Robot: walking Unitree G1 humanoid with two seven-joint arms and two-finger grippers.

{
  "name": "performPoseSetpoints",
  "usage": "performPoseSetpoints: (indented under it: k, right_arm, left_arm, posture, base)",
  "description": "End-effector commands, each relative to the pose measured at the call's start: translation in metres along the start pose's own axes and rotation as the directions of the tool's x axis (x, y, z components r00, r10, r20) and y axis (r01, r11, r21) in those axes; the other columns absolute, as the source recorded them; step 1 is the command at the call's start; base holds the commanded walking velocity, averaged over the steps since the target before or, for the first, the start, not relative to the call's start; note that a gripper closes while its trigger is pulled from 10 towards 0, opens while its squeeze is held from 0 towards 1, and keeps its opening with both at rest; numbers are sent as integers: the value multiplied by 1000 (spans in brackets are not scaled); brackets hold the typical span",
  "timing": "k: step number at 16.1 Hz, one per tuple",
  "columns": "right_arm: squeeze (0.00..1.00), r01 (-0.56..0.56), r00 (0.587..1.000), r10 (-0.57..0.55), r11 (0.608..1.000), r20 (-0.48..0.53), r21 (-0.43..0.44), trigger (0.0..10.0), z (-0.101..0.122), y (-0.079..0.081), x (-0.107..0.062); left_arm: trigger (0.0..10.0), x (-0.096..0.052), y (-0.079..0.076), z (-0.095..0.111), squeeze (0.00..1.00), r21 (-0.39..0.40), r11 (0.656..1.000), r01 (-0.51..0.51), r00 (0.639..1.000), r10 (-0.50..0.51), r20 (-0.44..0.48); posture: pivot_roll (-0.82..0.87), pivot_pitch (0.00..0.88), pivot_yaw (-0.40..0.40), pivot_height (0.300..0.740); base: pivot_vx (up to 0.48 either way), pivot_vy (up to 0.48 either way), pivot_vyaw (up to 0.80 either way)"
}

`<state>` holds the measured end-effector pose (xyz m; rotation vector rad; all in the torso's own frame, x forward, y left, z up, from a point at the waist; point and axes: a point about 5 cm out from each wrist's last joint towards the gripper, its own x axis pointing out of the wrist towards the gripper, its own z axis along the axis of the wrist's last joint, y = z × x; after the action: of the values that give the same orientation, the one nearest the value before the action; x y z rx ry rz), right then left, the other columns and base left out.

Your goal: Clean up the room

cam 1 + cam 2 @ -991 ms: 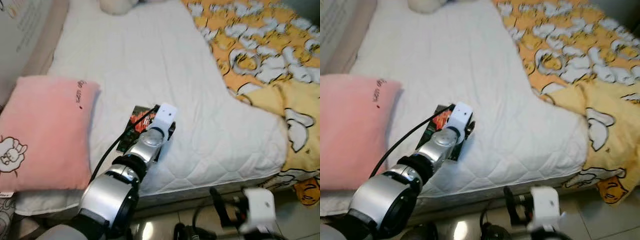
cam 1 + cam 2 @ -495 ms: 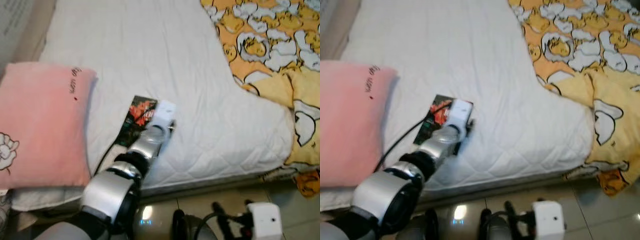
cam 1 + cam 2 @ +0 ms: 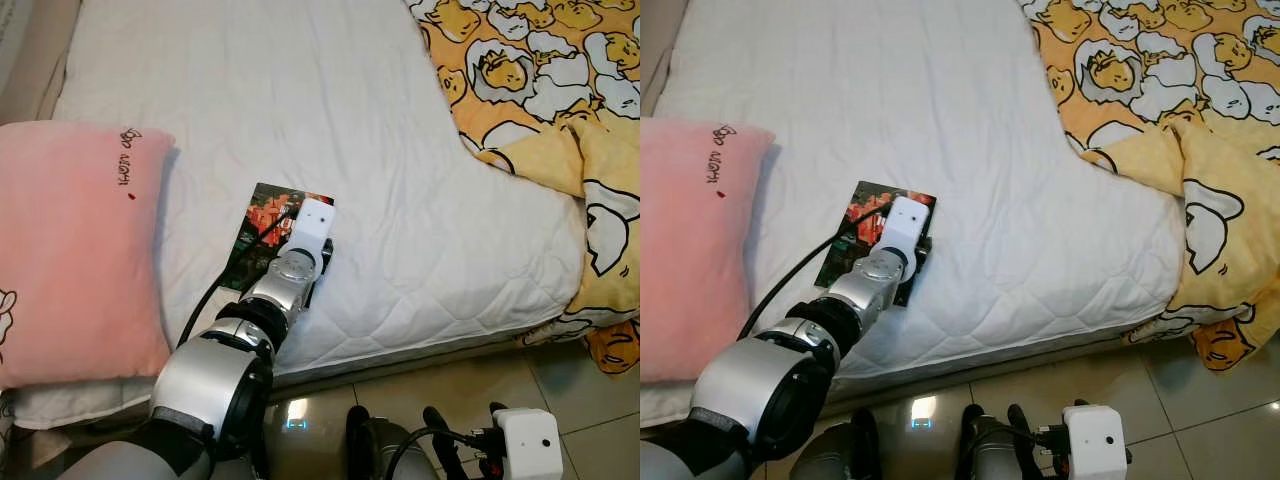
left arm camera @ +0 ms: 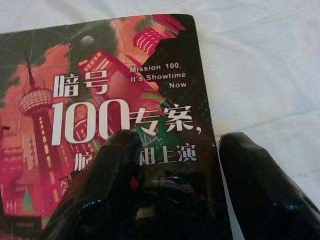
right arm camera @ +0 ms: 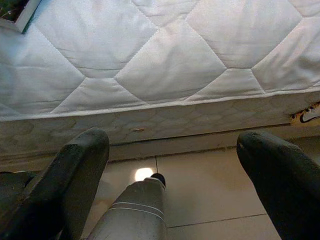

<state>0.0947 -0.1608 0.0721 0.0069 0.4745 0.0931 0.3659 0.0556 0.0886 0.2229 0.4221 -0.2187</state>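
1. Left wrist view shows a book (image 4: pixel 115 115) with a red and green city cover printed "Mission 100, It's Showtime Now", lying flat on the white quilted bed (image 3: pixel 300 90).
2. The left gripper (image 4: pixel 172 172) is over the book's right side, its jaws parted, one finger (image 4: pixel 107 170) on the cover and the other at the book's edge over the sheet; whether they pinch it I cannot tell.
3. At 9 o'clock from the book lies a pink pillow (image 3: pixel 70 250).
4. At 2 o'clock is a yellow blanket (image 3: pixel 560 90) with egg cartoons.
5. The right gripper (image 5: pixel 175 165) hangs low by the bed's edge above the tiled floor (image 5: pixel 210 185), jaws spread wide, holding nothing.
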Motion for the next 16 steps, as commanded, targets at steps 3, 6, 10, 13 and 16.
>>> performPoseSetpoints:
  k: [3, 6, 10, 13, 16]
  right_arm:
    - [0, 24, 999, -24, 1000, -26, -16, 10000, -2, -8, -4]
    - [0, 25, 999, -26, 999, -31, -22, 10000, -3, -9, -3]
    - [0, 12, 999, -13, 1000, -32, -28, 10000, -5, -8, 0]
    - [0, 1, 1000, -1, 1000, -15, -29, 10000, -2, -5, 7]
    - [0, -8, 1000, 8, 999, 2, -38, 10000, 0, -3, 11]
  left_arm:
    - [10000, 0, 17, -7, 0, -164, 981, -105, 992, 93, -80]
    - [10000, -1, 40, -10, 0, -101, 975, -197, 979, 189, -80]
    - [10000, -1, 41, -5, 0, -8, 982, -191, 981, 190, -20]
    - [10000, 0, 18, 5, 0, -41, 990, -137, 990, 138, 38]
    - [10000, -2, -19, 32, 0, -47, 999, 6, 988, 1, 156]
  posture:
    - [-339, 246, -46, 740]
    - [-331, 237, -50, 740]
    - [-295, 225, -52, 740]
    - [-276, 225, -52, 740]
    - [-267, 223, -50, 740]
  base:
    - [0, 0, 0]
    - [0, 0, 0]
    - [0, 0, 0]
    - [0, 0, 0]
    - [0, 0, 0]
